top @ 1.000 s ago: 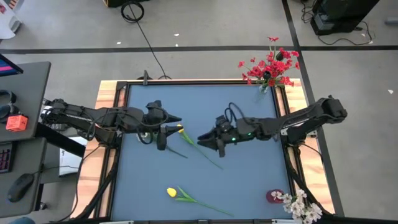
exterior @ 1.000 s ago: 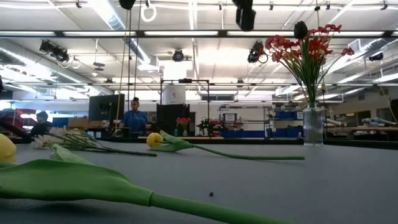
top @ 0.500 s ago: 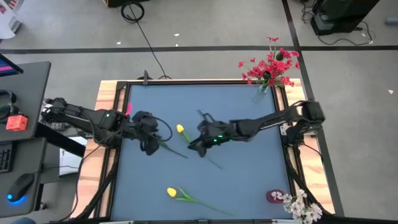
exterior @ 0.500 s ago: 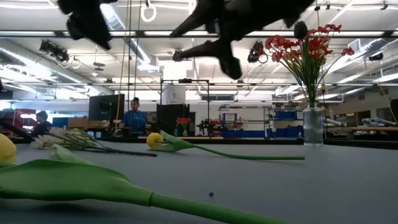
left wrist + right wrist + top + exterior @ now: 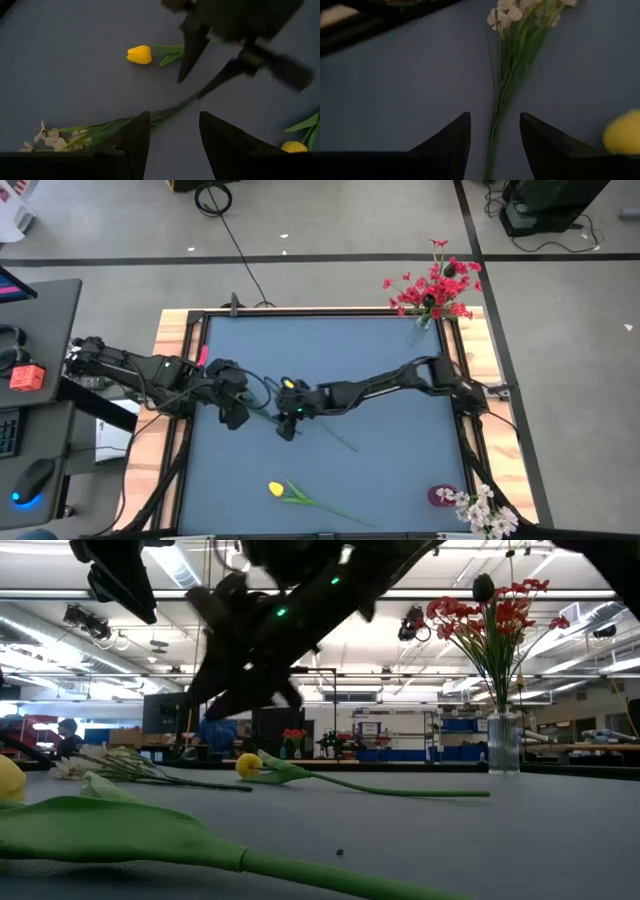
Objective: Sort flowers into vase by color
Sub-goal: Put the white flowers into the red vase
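Observation:
A spray of whitish-pink blossoms [image 5: 95, 131] lies flat on the blue table, its stem [image 5: 505, 95] running between the open fingers of my right gripper [image 5: 494, 117], which hovers above it [image 5: 286, 426]. My left gripper [image 5: 172, 117] is open too, just left of it [image 5: 233, 410] over the same spray. One yellow tulip [image 5: 290, 386] lies beside the right gripper, half hidden by the arm. A second yellow tulip [image 5: 276, 490] lies near the table's near edge. Red flowers [image 5: 432, 285] stand in a glass vase [image 5: 503, 745] at the far right corner.
More whitish-pink blossoms [image 5: 482, 508] and a small dark red round thing [image 5: 440, 496] sit at the near right corner. A wooden frame [image 5: 170, 340] borders the table. A desk with a keyboard and mouse stands to the left. People show far off in the room behind.
My right gripper has swept from the table's middle toward the left edge, past the yellow tulip, and come down over the spray's stem. My left gripper has drawn back a little toward the left edge and also come lower. The flowers lie where they were.

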You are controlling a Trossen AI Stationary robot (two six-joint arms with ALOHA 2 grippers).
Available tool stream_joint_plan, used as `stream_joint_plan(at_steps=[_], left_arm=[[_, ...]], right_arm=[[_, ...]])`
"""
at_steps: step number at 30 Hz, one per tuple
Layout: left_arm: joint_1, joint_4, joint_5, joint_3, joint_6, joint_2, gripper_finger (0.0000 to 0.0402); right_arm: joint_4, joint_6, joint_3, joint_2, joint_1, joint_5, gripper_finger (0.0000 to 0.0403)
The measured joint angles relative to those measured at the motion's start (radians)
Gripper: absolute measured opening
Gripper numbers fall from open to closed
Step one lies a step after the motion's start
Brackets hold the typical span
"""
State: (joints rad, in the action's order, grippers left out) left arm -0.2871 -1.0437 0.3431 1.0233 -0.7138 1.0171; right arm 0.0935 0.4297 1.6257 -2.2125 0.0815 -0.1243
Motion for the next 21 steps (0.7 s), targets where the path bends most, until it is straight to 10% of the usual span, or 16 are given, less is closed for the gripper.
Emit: stream_joint_plan(at_steps=[12, 21], left_arm=[[-0.003, 0.0, -0.008, 0.0, -0.009, 0.001, 0.0176], [0.003, 0.0, -0.008, 0.0, -0.008, 0.002, 0.0176]], right_arm=[[0.062, -0.172, 0.178, -0.208, 0.005, -0.032, 0.0223], [0.167, -0.202, 0.184, -0.218, 0.009, -0.055, 0.0132]])
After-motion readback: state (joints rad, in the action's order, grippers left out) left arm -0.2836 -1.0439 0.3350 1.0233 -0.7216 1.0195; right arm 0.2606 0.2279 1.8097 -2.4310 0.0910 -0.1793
